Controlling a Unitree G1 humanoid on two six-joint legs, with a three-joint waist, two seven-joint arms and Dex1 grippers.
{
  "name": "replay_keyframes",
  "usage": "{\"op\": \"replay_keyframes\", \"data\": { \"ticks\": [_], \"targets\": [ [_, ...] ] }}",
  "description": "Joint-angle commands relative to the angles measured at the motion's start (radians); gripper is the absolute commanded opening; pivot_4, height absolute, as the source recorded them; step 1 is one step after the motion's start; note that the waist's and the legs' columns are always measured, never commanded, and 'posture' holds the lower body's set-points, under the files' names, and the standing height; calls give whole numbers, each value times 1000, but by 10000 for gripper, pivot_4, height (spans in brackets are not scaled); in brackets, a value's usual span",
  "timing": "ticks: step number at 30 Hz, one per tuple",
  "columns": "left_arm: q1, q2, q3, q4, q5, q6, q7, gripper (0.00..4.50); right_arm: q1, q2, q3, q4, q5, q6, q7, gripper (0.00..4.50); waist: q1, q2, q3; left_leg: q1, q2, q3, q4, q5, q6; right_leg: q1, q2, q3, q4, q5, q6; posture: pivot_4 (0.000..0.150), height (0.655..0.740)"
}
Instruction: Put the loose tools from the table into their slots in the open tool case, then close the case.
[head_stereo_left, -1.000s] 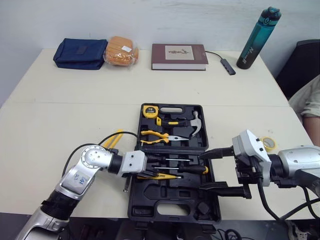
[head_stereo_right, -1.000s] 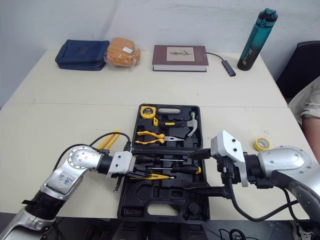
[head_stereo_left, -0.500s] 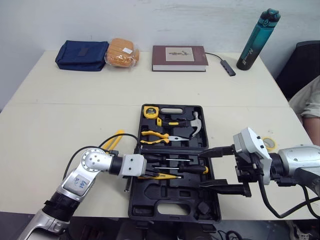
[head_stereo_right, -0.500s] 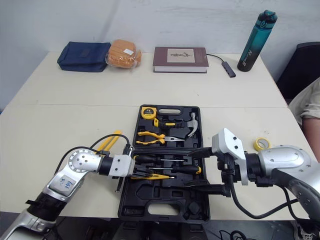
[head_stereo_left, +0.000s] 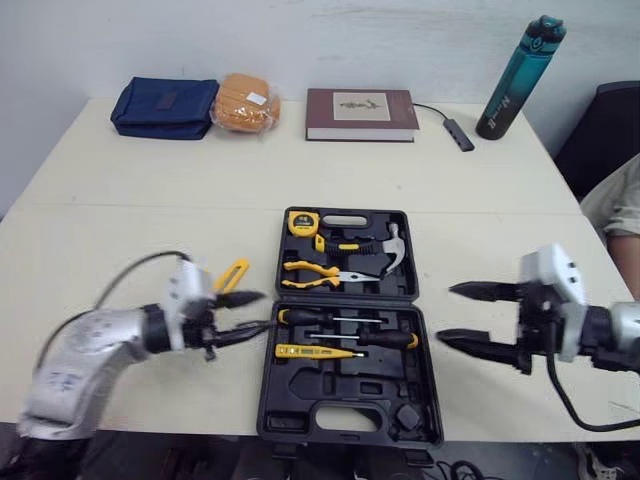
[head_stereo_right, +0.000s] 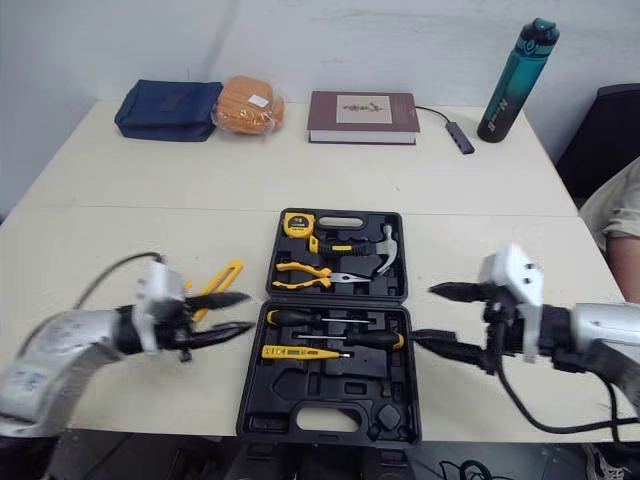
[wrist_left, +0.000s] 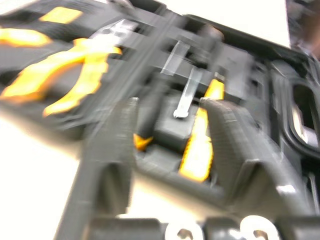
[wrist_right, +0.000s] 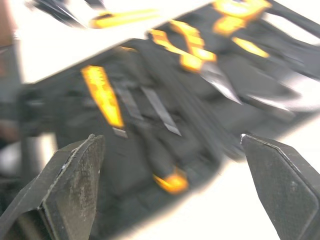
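Black plastic, the tool case (head_stereo_left: 263, 400) lies open at the table's middle. At its 9 o'clock the left gripper (head_stereo_left: 262, 311) hangs with fingers partly apart, holding nothing. At 3 o'clock the right gripper (head_stereo_left: 445, 313) is spread wide, also empty. I think both are moving, the left one away from the case toward the loose yellow tool.

The near half holds three screwdrivers (head_stereo_left: 330, 337). The far half holds one pliers (head_stereo_left: 308, 270), one hammer (head_stereo_left: 388, 248) and one tape measure (head_stereo_left: 301, 222). One yellow loose tool (head_stereo_left: 234, 272) lies on the table at 10 o'clock, unslotted.

Far away, from 11 to 1 o'clock, are one pouch (head_stereo_left: 160, 106), one book (head_stereo_left: 360, 113) and one bottle (head_stereo_left: 517, 80).
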Motion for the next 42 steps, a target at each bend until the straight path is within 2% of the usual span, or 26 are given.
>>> {"op": "replay_keyframes", "data": {
  "ticks": [1,2,4,6,10,14,18,24,30,36,42],
  "targets": [
    [111,27,199,4,2,15,47,41159,76,21,-153,71,-58,-38,15,45000,-1,0,0,0,0,0,0,0,0,0,0,0,0,0,0,1500,7400],
    [147,33,245,26,22,3,48,44536,99,26,-184,95,-75,-49,20,45000,-2,0,0,1,0,0,-1,0,0,0,0,0,0,0,0,1500,7400],
    [187,36,304,61,35,-8,58,44536,128,34,-220,130,-103,-69,27,45000,-2,0,0,1,0,1,-1,0,0,0,0,0,0,0,0,1500,7400],
    [244,37,427,158,57,-20,78,44536,177,42,-300,231,-165,-108,30,45000,-1,0,0,2,0,1,-1,0,0,0,0,1,0,0,0,1500,7400],
    [326,64,556,300,110,-76,56,44536,262,44,-395,397,-266,-208,63,45000,-1,0,0,2,0,1,-4,-4,-1,-1,0,1,-3,-1,-2,1500,7400],
    [309,101,593,413,135,-102,67,44536,247,40,-426,548,-309,-284,63,45000,0,0,0,2,-1,2,-9,-4,-1,-1,-2,1,-7,-1,-2,1500,7400],
    [274,111,562,368,132,-85,74,44536,225,50,-420,589,-324,-326,62,45000,-1,0,0,3,-2,2,-14,-4,-3,-2,-4,1,-7,-1,-2,1500,7400],
    [249,72,481,176,91,8,120,44536,200,60,-421,458,-254,-256,70,45000,-4,3,-1,3,-2,2,-17,-2,-3,-3,-4,1,-8,-1,-2,1500,7400],
    [233,39,371,21,57,101,169,44536,102,52,-315,154,-63,-76,19,45000,-7,2,0,3,-2,3,-16,0,-4,-3,-3,2,-5,0,-1,1500,7400],
    [175,3,207,6,128,112,252,44536,-187,35,-105,-59,284,89,-91,45000,-2,3,0,3,-2,2,-15,1,-4,-3,-2,1,-3,0,-1,1500,7400],
    [91,-14,34,93,255,86,317,44536,-447,34,118,-101,337,90,-80,45000,1,1,0,1,-3,1,-14,2,-5,-3,-3,0,-6,0,0,1500,7400]
  ]
}}
